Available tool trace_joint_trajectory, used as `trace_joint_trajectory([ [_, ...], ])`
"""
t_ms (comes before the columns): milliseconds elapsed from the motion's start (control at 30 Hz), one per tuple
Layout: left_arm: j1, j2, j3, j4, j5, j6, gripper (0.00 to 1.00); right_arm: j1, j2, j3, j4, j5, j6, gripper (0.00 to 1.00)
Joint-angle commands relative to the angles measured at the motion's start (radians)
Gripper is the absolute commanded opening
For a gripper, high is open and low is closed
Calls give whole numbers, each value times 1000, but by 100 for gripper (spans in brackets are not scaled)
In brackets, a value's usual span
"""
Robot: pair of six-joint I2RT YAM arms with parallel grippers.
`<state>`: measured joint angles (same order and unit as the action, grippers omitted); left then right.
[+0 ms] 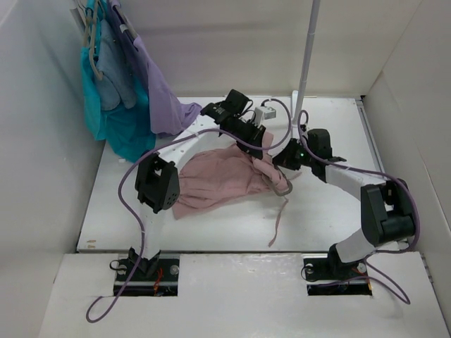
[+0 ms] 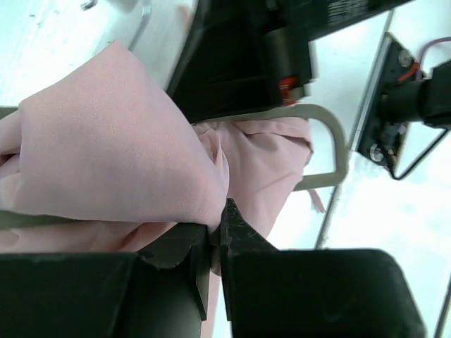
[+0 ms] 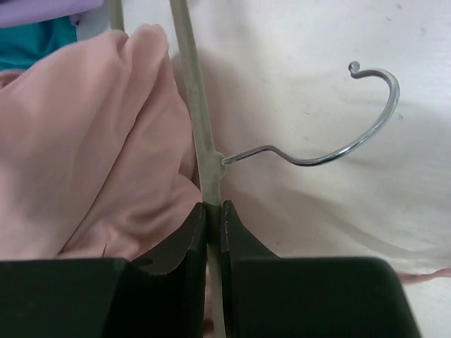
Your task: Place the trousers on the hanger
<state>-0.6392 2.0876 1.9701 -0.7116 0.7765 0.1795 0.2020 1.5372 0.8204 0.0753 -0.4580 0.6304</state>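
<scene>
Left claw [image 2: 215, 224] is shut tight on a fold of the big, soft, dusty-pink cloth trousers [image 2: 106, 148]. It pinches the cloth near an edge, likely so it can lift that part and pull it over the bar. Right claw [image 3: 215, 211] is shut too. It grips the thin grey metal-look clothes hanger [image 3: 197, 120] on its long bar, just below where the shiny wire hook [image 3: 338, 151] comes out. I think it holds there so the hanger does not slide while the other arm works the cloth.

Both claws are close together near the middle of the white bench [image 1: 324, 211]. The trousers lie crumpled on the bench, except for one end, which is lifted through the hanger frame and over its bar. In the left wrist view, pink cloth shows inside the rounded corner of the hanger. A thin pink drawstring [image 1: 278, 218] trails out toward the near edge.

Farther off, in the back left corner, a lilac garment [image 1: 165, 98] and a teal garment [image 1: 123, 134] hang up high, well apart from the work. A tall pale pole [image 1: 307, 56] stands at the back.
</scene>
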Motion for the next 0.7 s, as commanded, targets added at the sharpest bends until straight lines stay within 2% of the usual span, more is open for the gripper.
trace_joint_trajectory([
  [0,-28,-152,78,-37,280,-9,0,19,60,29,-3,168,8,0],
  [100,-28,-162,145,-25,293,-18,0,47,74,29,-3,188,8,0],
  [267,25,-196,159,116,202,-113,0,140,12,-4,-12,255,44,0],
  [433,102,-196,150,193,77,-188,0,201,-188,-128,-31,369,78,0],
  [533,141,-172,159,202,67,-221,0,264,-316,-208,-40,459,88,0],
  [667,154,-161,159,213,81,-241,0,355,-365,-247,-49,574,109,0],
])
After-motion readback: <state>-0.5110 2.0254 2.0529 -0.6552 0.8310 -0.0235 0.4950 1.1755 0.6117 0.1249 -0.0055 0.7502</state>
